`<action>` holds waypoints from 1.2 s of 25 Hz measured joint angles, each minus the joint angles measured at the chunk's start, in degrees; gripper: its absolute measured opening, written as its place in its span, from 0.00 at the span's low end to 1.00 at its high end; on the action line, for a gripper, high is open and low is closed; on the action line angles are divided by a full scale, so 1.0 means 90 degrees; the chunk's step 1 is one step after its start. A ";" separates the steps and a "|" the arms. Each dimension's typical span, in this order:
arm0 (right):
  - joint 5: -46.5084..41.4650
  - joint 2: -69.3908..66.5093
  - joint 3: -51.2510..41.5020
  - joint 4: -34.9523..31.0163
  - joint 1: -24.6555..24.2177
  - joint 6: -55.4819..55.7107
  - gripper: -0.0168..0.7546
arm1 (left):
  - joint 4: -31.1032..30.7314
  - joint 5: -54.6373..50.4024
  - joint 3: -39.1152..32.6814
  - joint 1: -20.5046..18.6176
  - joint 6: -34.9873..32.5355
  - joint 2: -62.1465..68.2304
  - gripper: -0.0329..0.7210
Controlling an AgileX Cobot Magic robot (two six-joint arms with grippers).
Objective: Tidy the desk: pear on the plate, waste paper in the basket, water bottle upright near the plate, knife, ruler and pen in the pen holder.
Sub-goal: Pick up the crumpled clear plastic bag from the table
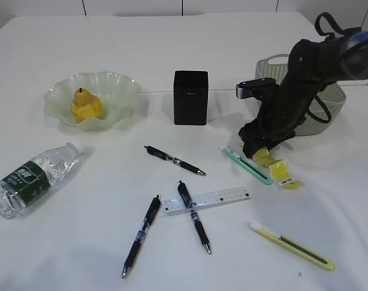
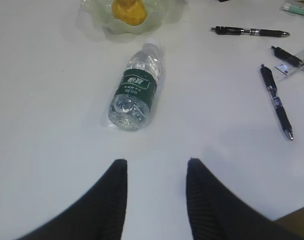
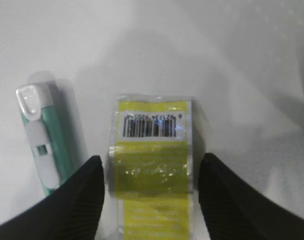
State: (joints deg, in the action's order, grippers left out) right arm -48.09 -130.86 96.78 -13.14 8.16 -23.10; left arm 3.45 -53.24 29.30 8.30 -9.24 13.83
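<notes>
Waste paper (image 3: 150, 165) on the counter (image 1: 171, 48), right end effector (image 3: 150, 180) fingers apart astride it, seemingly not touching, left end effector (image 2: 156, 172) parted, empty.

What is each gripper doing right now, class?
Left gripper: open, holding nothing, above the desk near the water bottle.
Right gripper: open, fingers either side of the waste paper.

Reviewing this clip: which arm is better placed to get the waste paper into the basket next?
The right. Its end effector already straddles the waste paper, fingers open on either side, and the basket sits just behind that arm. The left end effector hangs open near the water bottle, across the desk.
</notes>
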 joint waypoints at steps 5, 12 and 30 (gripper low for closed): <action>-0.0024 0.0000 0.0016 0.0000 0.0000 0.0000 0.63 | -0.0016 0.0000 0.0000 0.0000 0.0000 0.0000 0.41; -0.0108 0.0000 0.0016 0.0000 0.0000 -0.0003 0.44 | -0.0031 0.0000 0.0000 0.0000 0.0000 0.0000 0.41; -0.1219 -0.0106 0.0898 -0.0029 0.0000 -0.0003 0.37 | -0.0031 0.0000 0.0000 0.0000 0.0000 0.0000 0.41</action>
State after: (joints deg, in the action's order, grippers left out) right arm -59.06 -131.82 104.86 -13.40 8.16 -23.13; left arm 3.17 -53.24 29.30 8.30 -9.24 13.83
